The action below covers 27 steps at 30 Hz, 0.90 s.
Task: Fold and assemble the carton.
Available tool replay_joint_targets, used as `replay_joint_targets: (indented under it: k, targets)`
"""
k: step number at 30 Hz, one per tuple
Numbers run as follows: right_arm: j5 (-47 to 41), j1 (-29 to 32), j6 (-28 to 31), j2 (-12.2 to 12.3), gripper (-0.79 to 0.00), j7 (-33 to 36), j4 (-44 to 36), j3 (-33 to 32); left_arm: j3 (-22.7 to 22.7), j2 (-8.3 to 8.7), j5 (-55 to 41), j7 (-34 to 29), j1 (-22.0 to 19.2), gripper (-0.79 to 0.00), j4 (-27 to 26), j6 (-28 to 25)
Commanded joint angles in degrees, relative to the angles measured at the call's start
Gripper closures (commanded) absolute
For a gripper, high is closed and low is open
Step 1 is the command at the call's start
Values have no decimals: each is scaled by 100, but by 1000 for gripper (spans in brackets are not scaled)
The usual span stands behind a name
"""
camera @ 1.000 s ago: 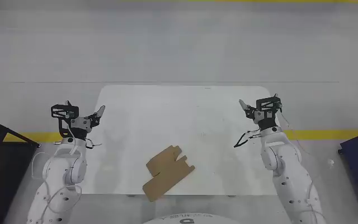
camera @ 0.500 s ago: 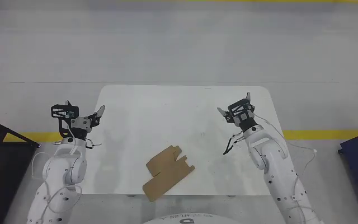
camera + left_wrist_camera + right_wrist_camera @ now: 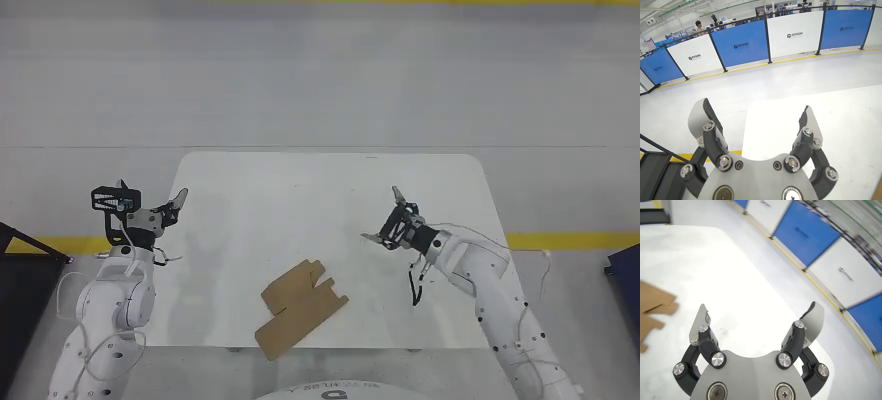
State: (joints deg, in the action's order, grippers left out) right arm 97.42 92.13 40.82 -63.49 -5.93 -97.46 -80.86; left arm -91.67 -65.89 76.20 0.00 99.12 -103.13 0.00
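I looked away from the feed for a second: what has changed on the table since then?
The right gripper swung from the far right corner of the table inward, toward the carton, open and empty. The left gripper stayed open at the left edge; the carton lies flat and unmoved.

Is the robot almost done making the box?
Not started. The carton lies flat, unfolded, on the table. Nothing is in hand: the left claw and right claw are both open and empty, apart from the carton. Grabbing, folding and assembling are all left.
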Motion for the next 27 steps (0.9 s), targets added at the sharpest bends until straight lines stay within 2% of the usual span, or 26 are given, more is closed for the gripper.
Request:
replay_joint_targets:
  k: [1, 3, 11, 15, 21, 27]
  targets:
    - [133, -181, 708, 17, -785, -175, 218, 189, 0, 0, 0, 0, 0, -785, 0, 0]
    - [56, -369, 961, 33, -785, -371, 448, 212, 0, 0, 0, 0, 0, -785, 0, 0]
    - [146, -412, 965, 34, -785, -285, 454, 270, 0, 0, 0, 0, 0, -785, 0, 0]
    - [503, -887, 1466, 14, -785, -54, 786, 821, 0, 0, 0, 0, 0, -785, 0, 0]
    - [1062, -1430, 1379, -55, -785, 59, 1337, 1547, 0, 0, 0, 0, 0, -785, 0, 0]
    - [1317, -1596, 1349, -64, -785, 108, 1468, 1867, 0, 0, 0, 0, 0, -785, 0, 0]
